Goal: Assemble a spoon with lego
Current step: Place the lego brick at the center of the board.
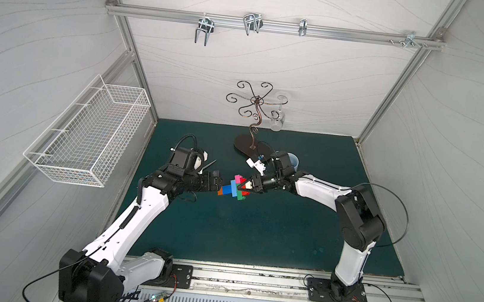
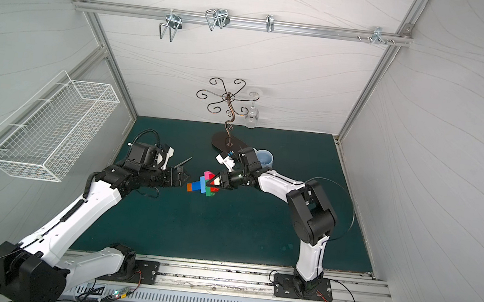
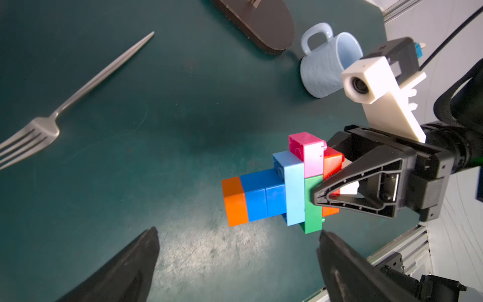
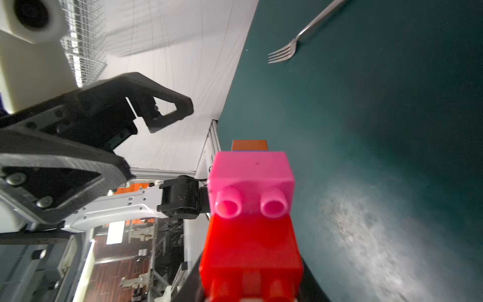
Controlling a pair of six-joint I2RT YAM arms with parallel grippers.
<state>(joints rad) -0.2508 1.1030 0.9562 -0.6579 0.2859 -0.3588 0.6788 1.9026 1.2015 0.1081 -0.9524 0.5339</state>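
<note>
Fig. 1. The spoon, held clear of the tabletop at mid-scene, between my 2 arms.

(a) Right jaws: closed on the head end of the spoon, clamping at the green and red bricks, with the white brick showing through the jaw frame. The stem points left, level with the tabletop.

(b) Left jaws: spread wide and empty, just beside the orange stem tip. In both top views a narrow gap separates them from it.

(c) Build: 8 bricks can be counted in the left wrist view: 1 orange, 2 blue, 1 light blue, 1 green, 1 pink, 1 red and 1 white. No loose brick is visible on the tabletop.

(d) Progress: by this count I judge the joining finished. Probably only a final press or setting the spoon down is left.

(e) Bystanders: fork far left, mug far right.
</note>
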